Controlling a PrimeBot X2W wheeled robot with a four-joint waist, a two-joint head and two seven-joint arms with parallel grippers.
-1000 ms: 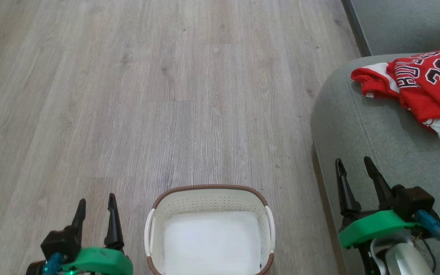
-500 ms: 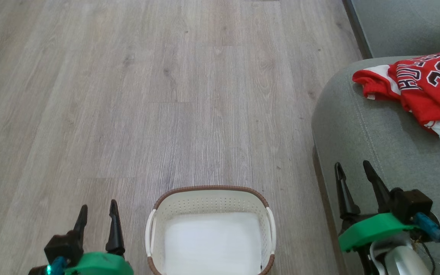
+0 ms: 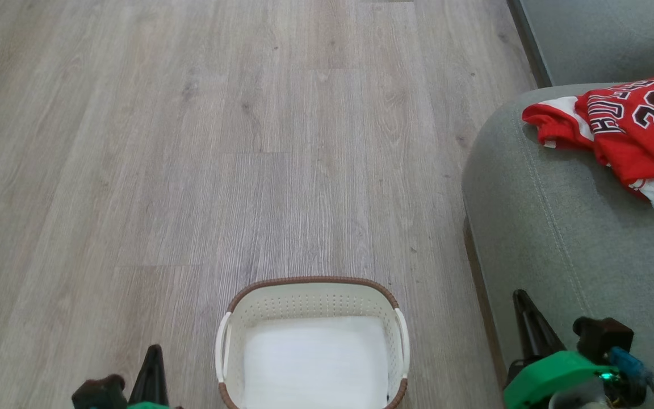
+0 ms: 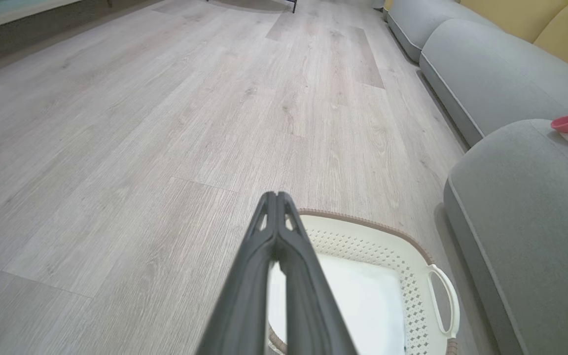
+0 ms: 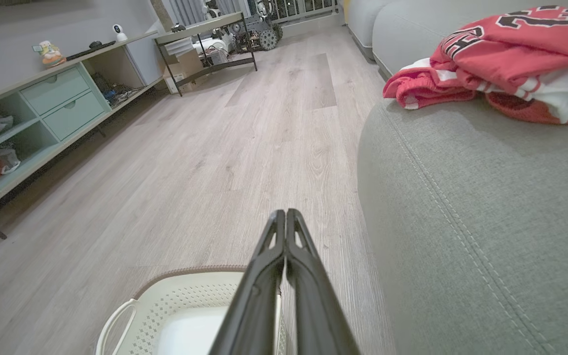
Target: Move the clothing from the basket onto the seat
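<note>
One red jersey (image 3: 628, 130) with the number 23 lies crumpled on the grey-green seat (image 3: 560, 227), at about 2 o'clock in the head view and well apart from the basket. There is one basket (image 3: 310, 281), oval and white with a brown rim and two white handles (image 3: 222, 346), standing on the wooden floor (image 3: 247, 142) at 6 o'clock, just beside the seat's rounded edge. Inside it lies one flat white liner sheet (image 3: 315, 363) and no clothing.

Two grippers sit low in the head view: the left gripper (image 3: 154, 349) at 7 o'clock over the floor, the right gripper (image 3: 523, 298) at 5 o'clock over the seat's edge. Each wrist view shows its own two dark fingers pressed tip to tip, clenched on nothing.

The left wrist view takes in a further grey cushion (image 4: 486, 64) beyond the seat and yellow back cushions (image 4: 560, 29) at 1 o'clock. The right wrist view brings in a pale green shelf unit (image 5: 42, 108) with two drawers at 9 o'clock and a metal-legged table (image 5: 200, 34) at 11 o'clock.
</note>
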